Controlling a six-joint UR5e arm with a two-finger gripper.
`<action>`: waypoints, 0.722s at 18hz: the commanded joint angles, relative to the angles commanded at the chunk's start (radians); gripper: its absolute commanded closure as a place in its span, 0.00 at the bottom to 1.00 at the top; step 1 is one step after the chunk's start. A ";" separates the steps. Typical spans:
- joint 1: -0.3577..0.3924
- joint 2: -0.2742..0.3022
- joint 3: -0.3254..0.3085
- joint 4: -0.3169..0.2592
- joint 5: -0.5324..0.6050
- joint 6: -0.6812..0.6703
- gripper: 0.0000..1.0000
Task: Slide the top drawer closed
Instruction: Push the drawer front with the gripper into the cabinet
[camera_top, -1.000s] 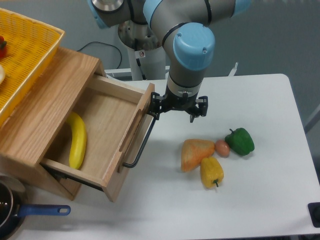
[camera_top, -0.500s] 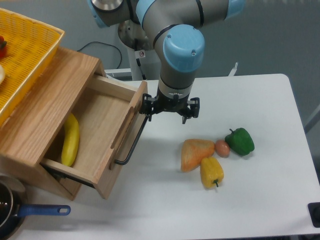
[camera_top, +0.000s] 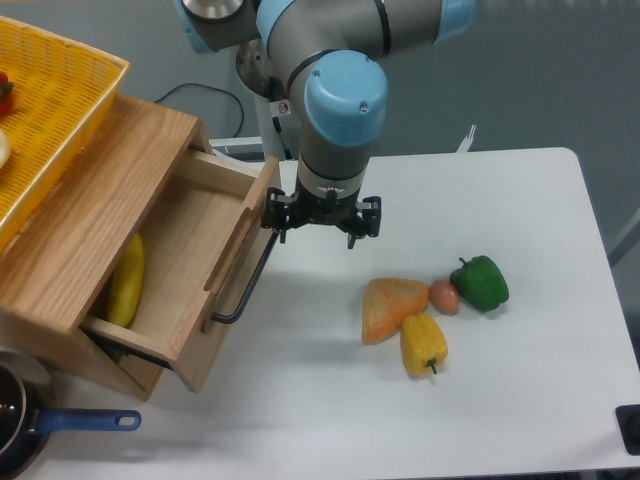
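Note:
The top drawer is a light oak box sticking out of the wooden cabinet, partly open, with a yellow banana lying inside. Its front panel carries a black bar handle. My gripper hangs open at the far upper end of the front panel. One finger touches the panel beside the handle's top end, the other finger is out over the table. Nothing is held between them.
A yellow mesh basket rests on the cabinet top. On the table to the right lie an orange wedge, a yellow pepper, an egg and a green pepper. A blue-handled pan sits at the lower left.
My gripper has moved left, pressing on the drawer front. The drawer has slid further into the cabinet, and less of the banana shows.

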 joint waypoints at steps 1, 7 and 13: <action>-0.002 0.000 0.000 0.000 0.000 -0.003 0.00; -0.044 0.002 -0.002 -0.014 0.002 -0.025 0.00; -0.078 0.002 -0.002 -0.014 0.000 -0.046 0.00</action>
